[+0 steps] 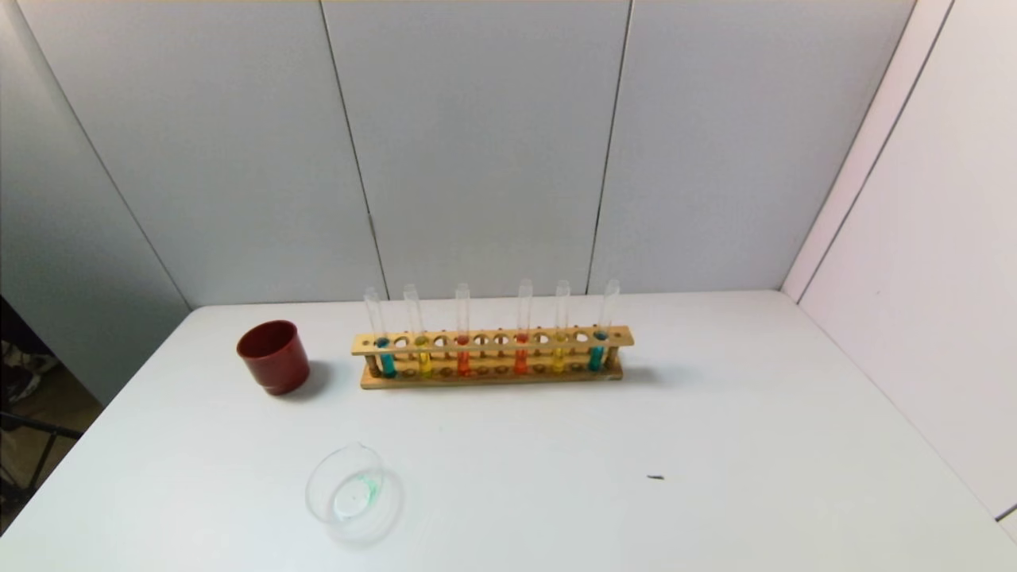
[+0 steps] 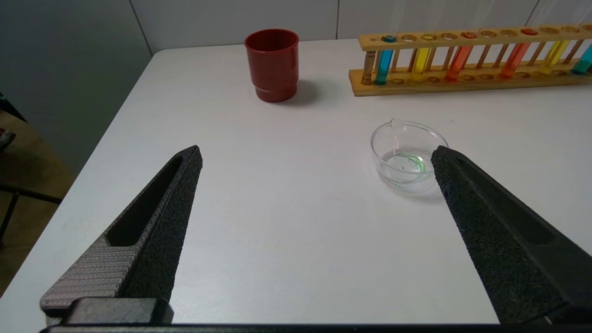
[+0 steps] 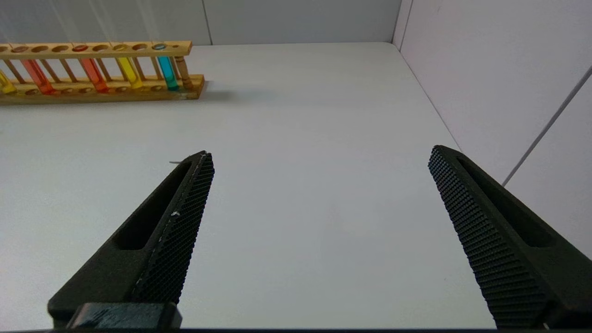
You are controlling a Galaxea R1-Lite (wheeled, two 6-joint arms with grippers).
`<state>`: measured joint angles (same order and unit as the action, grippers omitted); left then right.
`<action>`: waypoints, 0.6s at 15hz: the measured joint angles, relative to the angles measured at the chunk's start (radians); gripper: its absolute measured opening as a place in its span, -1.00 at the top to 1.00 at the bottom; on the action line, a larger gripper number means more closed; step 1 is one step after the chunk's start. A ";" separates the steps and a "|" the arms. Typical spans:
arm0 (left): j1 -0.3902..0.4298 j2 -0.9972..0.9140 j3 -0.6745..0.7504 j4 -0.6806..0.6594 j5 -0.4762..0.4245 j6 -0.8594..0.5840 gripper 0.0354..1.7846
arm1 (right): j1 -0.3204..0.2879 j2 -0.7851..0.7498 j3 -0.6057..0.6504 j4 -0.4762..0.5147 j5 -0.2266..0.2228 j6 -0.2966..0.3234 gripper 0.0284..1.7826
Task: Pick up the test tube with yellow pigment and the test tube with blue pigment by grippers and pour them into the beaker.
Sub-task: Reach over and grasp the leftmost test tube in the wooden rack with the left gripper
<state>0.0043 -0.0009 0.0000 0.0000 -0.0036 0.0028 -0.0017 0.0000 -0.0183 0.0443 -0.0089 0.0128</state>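
While neither arm appears in the head view, each wrist view shows its own gripper held above the white table (image 1: 715,413) with the jaws spread wide and nothing between them: the left gripper (image 2: 317,155) faces the near-left part of the table, and the right gripper (image 3: 321,155) faces the bare right part. A wooden rack (image 1: 493,357) stands toward the rear centre of the table and holds six upright tubes. From the robot's left to right, the tubes contain blue, yellow, orange-red, orange-red, yellow and darker teal liquid. The test tube with blue pigment (image 1: 384,357) occupies the leftmost filled hole. The test tube with yellow pigment (image 1: 423,359) stands just beside it; a second yellow tube (image 1: 559,356) stands next to the teal tube (image 1: 597,353) at the right end. The beaker (image 1: 349,492) rests on the table nearer the robot, left of centre, well apart from the rack, with a faint green trace at its base. A dark-red cup (image 1: 273,357) stands left of the rack.
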 joint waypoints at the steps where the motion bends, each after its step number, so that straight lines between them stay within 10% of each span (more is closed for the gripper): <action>1: 0.000 0.000 0.000 0.000 0.000 0.000 -0.95 | 0.000 0.000 0.000 0.000 0.000 0.000 -0.91; 9: 0.000 0.000 0.000 0.002 0.003 0.004 -0.95 | 0.000 0.000 0.000 0.000 0.000 0.000 -0.91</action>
<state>0.0043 -0.0009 0.0000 0.0019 -0.0009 0.0072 -0.0017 0.0000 -0.0183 0.0443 -0.0089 0.0123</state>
